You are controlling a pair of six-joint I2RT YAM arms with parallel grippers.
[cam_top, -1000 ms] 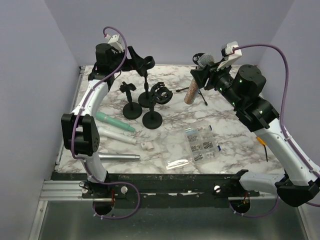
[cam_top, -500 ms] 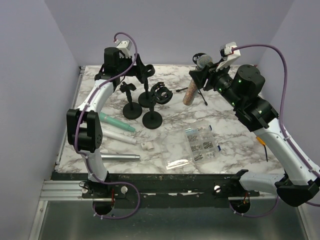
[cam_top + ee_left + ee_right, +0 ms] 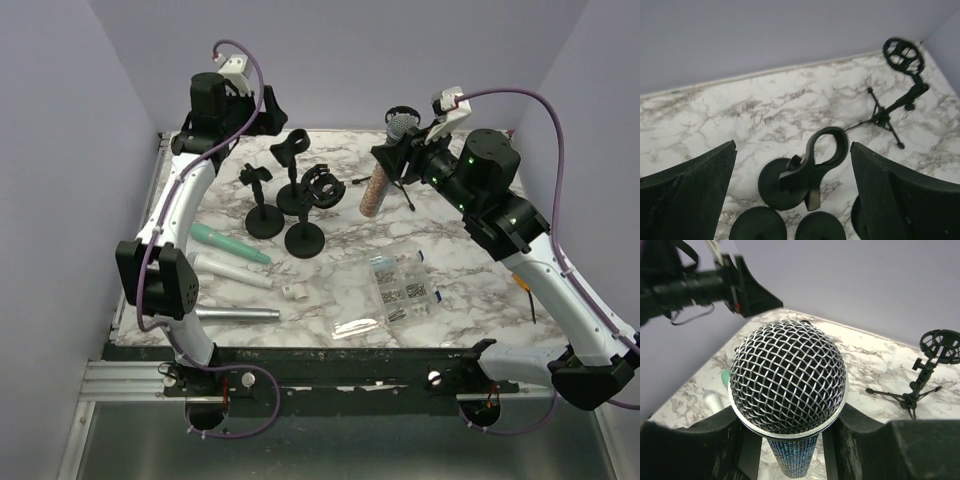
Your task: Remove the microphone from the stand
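My right gripper (image 3: 393, 150) is shut on the microphone (image 3: 376, 188), just under its silver mesh head, and holds it upright above the table's far right. In the right wrist view the mesh head (image 3: 788, 375) fills the middle, and my right gripper (image 3: 790, 440) clamps the glittery handle. The black tripod stand (image 3: 404, 186) with its ring mount stands just behind, apart from the microphone; it also shows in the right wrist view (image 3: 920, 385). My left gripper (image 3: 268, 110) is open and empty, raised above a black clip stand (image 3: 290, 150), seen between its fingers (image 3: 820, 160).
Two more round-base stands (image 3: 266, 218) (image 3: 306, 236) stand by the clip stand. A green tube (image 3: 230, 243), a white tube (image 3: 232, 270) and a metal rod (image 3: 238, 314) lie at the left. A clear box of screws (image 3: 400, 285) and a small bag (image 3: 358, 328) lie near the front.
My left gripper has pulled up and back from the clip stand, which now stands free. My right gripper has carried the microphone slightly left.
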